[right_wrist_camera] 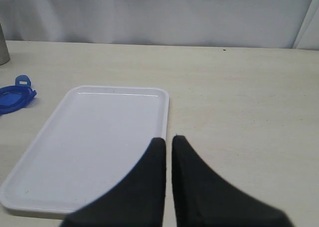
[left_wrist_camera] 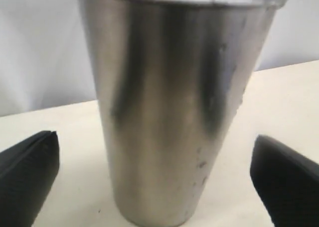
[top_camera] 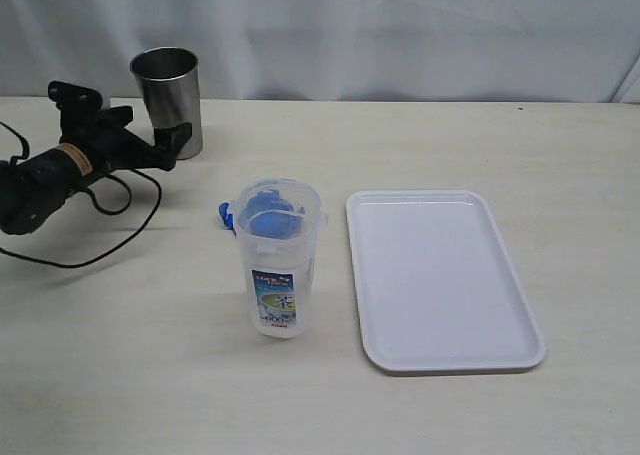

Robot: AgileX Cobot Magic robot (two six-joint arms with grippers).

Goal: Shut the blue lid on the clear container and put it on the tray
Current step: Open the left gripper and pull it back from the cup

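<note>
Plainly, the clear container stands upright on the bench just left of the tray. Its long axis is vertical, its mouth is up, and its blue-green label faces the exterior camera. The blue lid lies flat on the bench, also left of the tray. Farther left, the left end effector gapes wide around the steel cup, not touching it. The right end effector is closed, empty, pointing toward the tray.
</note>
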